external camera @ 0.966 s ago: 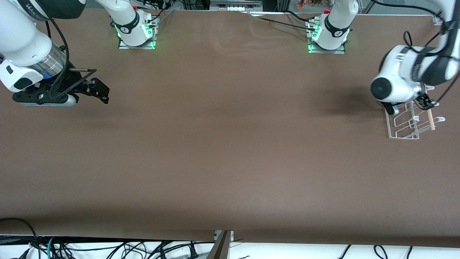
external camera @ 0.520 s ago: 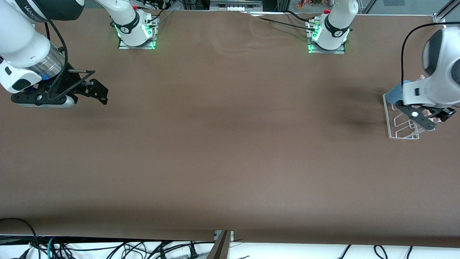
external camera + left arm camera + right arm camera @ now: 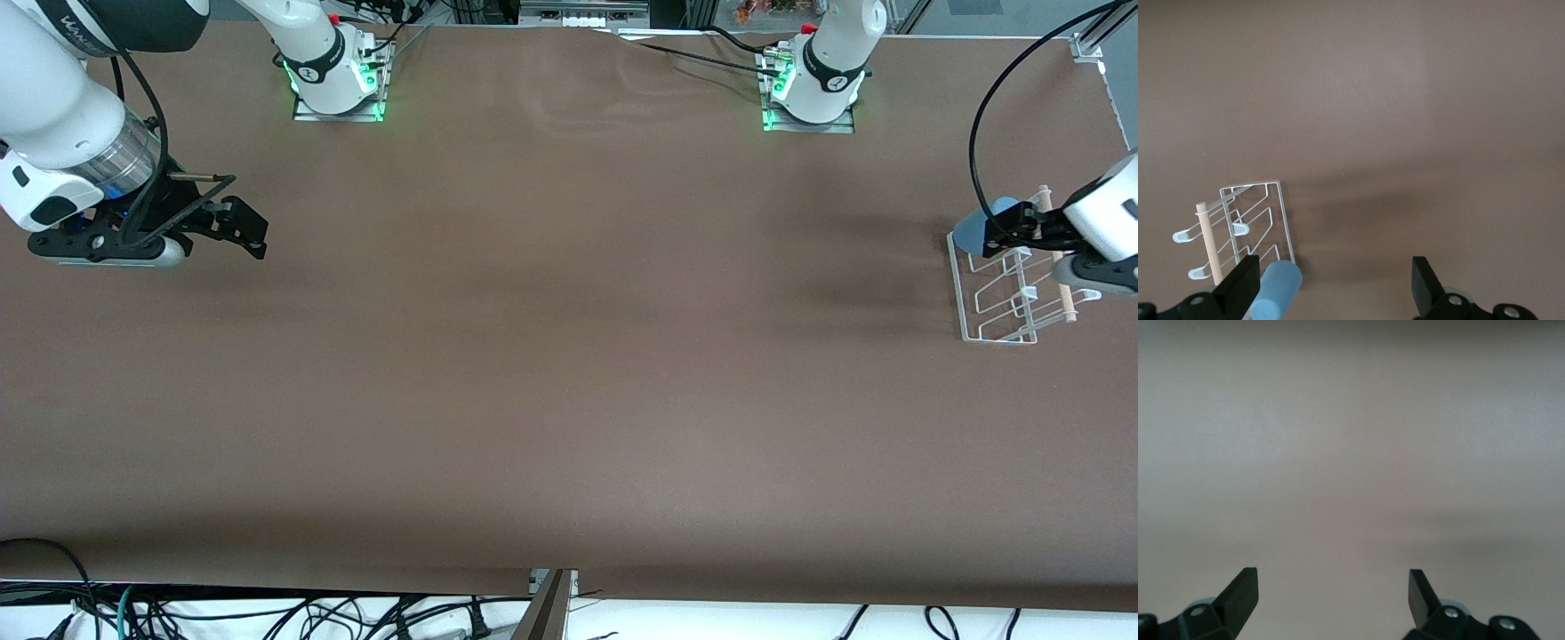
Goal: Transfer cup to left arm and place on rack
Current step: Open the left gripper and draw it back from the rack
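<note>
Brown table (image 3: 569, 356); cables (image 3: 267, 618) along its near edge.

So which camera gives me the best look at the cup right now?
The left wrist view: the cup lies at the rack's edge, its side plain between the open left pincer's fingers, which don't touch it. The front view shows only a blue sliver, partly hidden by the pincer. The right wrist view shows bare table.

A brown table (image 3: 551, 356) fills the view, with tangled cables (image 3: 267, 613) along its near edge.
</note>
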Action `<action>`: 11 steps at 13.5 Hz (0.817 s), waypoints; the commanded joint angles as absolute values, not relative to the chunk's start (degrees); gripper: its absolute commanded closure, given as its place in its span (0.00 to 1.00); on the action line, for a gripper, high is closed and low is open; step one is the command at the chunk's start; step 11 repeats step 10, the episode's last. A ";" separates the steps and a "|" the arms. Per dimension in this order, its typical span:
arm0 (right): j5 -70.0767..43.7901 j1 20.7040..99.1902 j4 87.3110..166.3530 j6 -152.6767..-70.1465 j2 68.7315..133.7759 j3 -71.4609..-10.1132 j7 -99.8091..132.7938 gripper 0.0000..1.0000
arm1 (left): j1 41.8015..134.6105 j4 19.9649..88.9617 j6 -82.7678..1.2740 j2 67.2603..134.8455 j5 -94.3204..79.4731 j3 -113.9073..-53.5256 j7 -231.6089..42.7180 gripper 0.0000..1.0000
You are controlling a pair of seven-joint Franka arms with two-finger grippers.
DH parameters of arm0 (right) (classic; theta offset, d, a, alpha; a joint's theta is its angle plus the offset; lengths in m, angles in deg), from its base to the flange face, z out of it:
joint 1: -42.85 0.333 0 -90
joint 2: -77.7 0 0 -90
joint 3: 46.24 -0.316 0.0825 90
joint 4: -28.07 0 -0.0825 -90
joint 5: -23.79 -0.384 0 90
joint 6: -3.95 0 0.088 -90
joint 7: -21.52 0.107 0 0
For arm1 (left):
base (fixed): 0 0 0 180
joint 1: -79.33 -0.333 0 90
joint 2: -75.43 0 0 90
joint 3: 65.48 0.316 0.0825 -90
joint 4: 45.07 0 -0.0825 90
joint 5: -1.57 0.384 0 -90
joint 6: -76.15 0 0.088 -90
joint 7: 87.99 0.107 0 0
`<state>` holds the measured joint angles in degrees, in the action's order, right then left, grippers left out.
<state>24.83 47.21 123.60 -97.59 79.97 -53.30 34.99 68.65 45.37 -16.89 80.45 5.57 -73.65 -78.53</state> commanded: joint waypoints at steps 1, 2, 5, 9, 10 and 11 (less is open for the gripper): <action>25.64 47.77 123.17 -97.74 79.99 -52.83 34.71 0.01 | 70.80 40.63 -14.73 81.23 2.81 -73.04 -87.25 0.00; 25.64 47.77 123.17 -97.66 79.99 -52.83 34.71 0.01 | 71.50 39.32 -13.77 81.23 2.02 -73.04 -90.08 0.00; 25.64 47.77 123.17 -97.66 79.99 -52.83 34.71 0.01 | 73.09 39.04 -12.70 80.79 1.22 -72.42 -91.59 0.00; 25.64 47.77 123.17 -97.66 79.99 -52.83 34.71 0.01 | 72.92 38.86 -12.62 81.67 1.57 -72.69 -91.51 0.00; 25.64 47.77 123.17 -97.66 79.99 -52.83 34.71 0.01 | 72.92 38.86 -12.62 81.67 1.57 -72.77 -91.51 0.00; 25.64 47.77 123.17 -97.66 79.99 -52.83 34.71 0.01 | 72.92 38.86 -12.62 81.67 1.57 -72.77 -91.51 0.00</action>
